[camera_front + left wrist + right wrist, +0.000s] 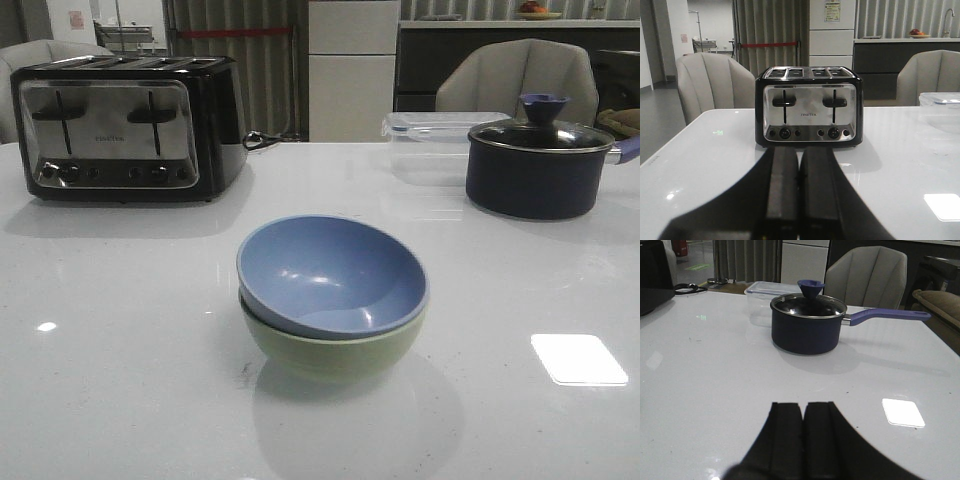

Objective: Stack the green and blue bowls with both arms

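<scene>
Two bowls are sitting nested mid-counter in the front view: blue bowl is resting inside the green bowl, tilted a bit so its rim is riding higher toward the left and back. Stack is looking done, judging from how they lie; only possible leftover is levelling the blue one, and that is a judgement call.

Neither arm is showing in the front view. Left gripper is showing only in its wrist view, jaws pressed together with just a thin seam between them, gripping nothing, pointing at the toaster across the white counter. Right gripper is looking the same in its wrist view: jaws closed to a seam, empty, facing the navy lidded pot with the clear container just behind it. Both grippers are sitting well apart from the bowls, which appear in neither wrist view.

Nothing is touching the stack. Task is reading as essentially complete, arms parked.
</scene>
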